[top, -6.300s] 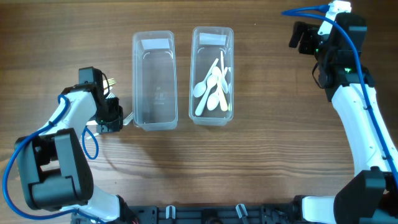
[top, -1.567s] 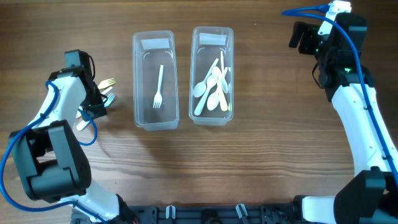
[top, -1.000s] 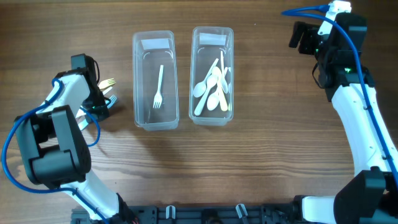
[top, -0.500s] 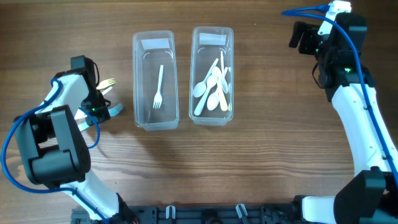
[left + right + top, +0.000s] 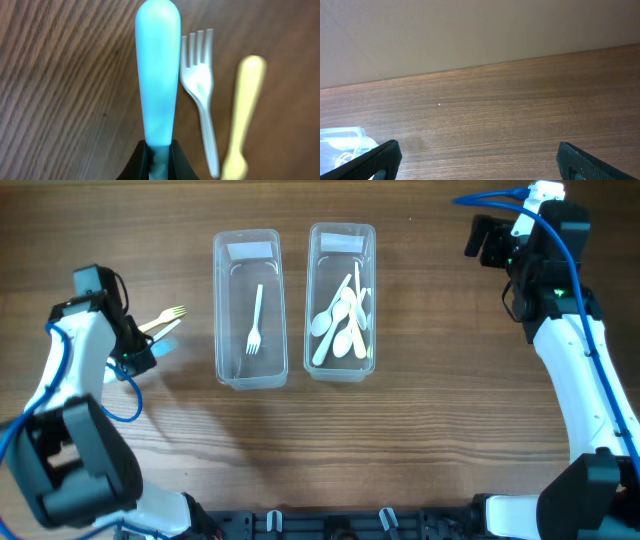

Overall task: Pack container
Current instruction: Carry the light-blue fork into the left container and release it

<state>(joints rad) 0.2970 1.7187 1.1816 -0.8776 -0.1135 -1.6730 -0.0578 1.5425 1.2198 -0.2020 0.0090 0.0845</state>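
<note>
My left gripper (image 5: pixel 135 356) is shut on a light blue utensil (image 5: pixel 160 348) by its middle, left of the two clear containers; in the left wrist view its blue handle (image 5: pixel 157 75) sticks out from my jaws (image 5: pixel 160 155). A white fork (image 5: pixel 200 105) and a yellow fork (image 5: pixel 165 319) lie on the table beside it. The left container (image 5: pixel 222 300) holds one white fork (image 5: pixel 255 320). The right container (image 5: pixel 316 300) holds several white spoons (image 5: pixel 343 320). My right gripper (image 5: pixel 480 160) is open and empty, far right at the back.
The wooden table (image 5: pixel 420 430) carries both containers side by side in the middle. The right arm (image 5: pixel 570 350) runs along the right edge. A pale wall (image 5: pixel 470 30) rises behind the table in the right wrist view.
My left gripper has pulled back to the left, away from the left container, with the light blue utensil in it. The right arm has not moved.
</note>
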